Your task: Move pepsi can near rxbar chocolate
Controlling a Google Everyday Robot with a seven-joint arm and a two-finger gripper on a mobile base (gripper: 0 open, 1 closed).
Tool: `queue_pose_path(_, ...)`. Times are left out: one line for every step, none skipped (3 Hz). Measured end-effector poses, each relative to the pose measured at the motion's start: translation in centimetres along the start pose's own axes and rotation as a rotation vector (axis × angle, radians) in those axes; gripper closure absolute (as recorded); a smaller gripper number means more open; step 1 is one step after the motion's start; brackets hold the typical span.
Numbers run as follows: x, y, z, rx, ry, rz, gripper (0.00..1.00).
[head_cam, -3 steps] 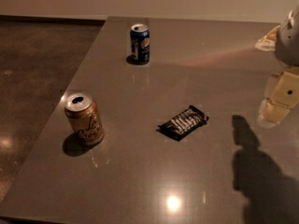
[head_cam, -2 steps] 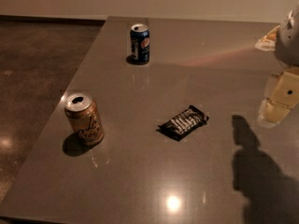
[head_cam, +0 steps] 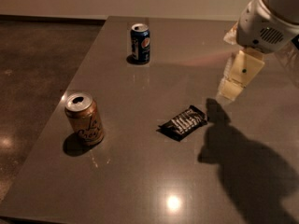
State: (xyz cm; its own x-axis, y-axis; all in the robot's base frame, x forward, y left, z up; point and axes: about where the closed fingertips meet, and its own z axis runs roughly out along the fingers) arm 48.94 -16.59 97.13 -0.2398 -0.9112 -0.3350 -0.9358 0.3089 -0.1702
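The pepsi can (head_cam: 140,43) is dark blue with a silver top and stands upright at the far middle of the grey table (head_cam: 140,181). The rxbar chocolate (head_cam: 182,122) is a flat black wrapper with white lettering and lies at an angle near the table's middle. My gripper (head_cam: 230,90) hangs from the white arm at the upper right, above the table. It is just right of the rxbar and well right of and nearer than the pepsi can. It holds nothing that I can see.
An orange-tan can (head_cam: 84,118) with script lettering stands upright near the table's left edge. The dark floor (head_cam: 32,69) lies beyond that edge. The arm's shadow (head_cam: 238,162) falls on the right part of the table.
My arm and gripper have moved left and further into view, toward the rxbar. The cans and the bar have not moved.
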Motion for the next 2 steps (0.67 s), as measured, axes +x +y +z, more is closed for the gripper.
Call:
queue_pose_path(-3.5,-2.5,2.3,0.006,-0.053,0.04,0.0)
queue_pose_path(-6.5,-4.8,4.6,0.023,-0.095,0.083,0.0)
